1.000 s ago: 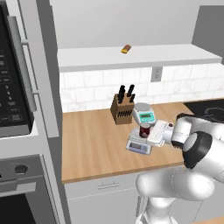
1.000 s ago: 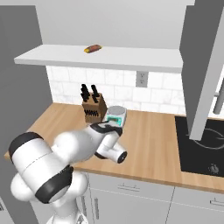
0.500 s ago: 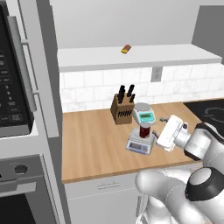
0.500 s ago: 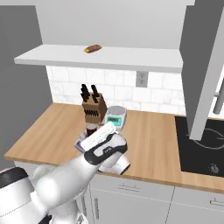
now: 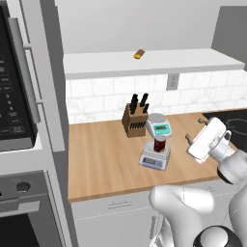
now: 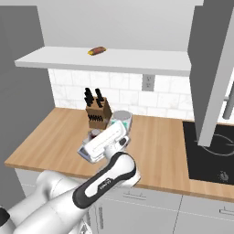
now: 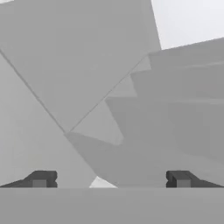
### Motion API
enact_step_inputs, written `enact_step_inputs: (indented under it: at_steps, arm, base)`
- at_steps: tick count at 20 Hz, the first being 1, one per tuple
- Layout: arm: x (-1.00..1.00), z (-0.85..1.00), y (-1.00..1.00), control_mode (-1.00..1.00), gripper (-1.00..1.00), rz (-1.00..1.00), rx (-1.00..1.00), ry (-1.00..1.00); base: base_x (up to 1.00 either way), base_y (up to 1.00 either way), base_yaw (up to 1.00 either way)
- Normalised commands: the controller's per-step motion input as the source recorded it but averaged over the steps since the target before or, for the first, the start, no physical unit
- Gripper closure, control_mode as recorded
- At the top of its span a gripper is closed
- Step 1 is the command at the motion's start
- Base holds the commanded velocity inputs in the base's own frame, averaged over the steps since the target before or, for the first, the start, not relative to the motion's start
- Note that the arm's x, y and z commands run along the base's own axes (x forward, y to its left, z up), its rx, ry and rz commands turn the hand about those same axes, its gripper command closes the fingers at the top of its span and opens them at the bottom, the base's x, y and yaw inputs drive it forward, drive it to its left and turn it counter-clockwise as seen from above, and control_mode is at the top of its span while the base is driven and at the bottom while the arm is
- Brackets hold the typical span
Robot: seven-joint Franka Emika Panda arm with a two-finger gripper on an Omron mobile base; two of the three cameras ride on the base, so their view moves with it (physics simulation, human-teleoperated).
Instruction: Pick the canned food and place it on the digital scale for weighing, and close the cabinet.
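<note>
The canned food (image 5: 160, 144) stands on the digital scale (image 5: 155, 158), with the empty, spread-fingered gripper (image 7: 111, 179) at its 3 o'clock.

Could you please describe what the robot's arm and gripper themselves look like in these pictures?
The arm is made of smooth, rounded white segments with dark, almost black joints between them; one dark band carries small white lettering too small to read. The hand is a white, boxy, oblong block. The gripper ends in two small dark grey, squared fingertips. No cables can be seen.
</note>
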Motion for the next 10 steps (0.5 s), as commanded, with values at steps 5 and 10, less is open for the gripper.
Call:
enact_step_inputs:
  at_steps: [5, 10]
  arm:
    - [-0.49, 0.74, -0.6, -1.0, -1.0, -0.01, 0.03, -0.48]
    - [-0.34, 0.61, -0.82, -1.0, -1.0, -0.08, 0.1, -0.14]
  base:
    - [0.0, 0.0, 0.0]
    - [0.0, 0.0, 0.0]
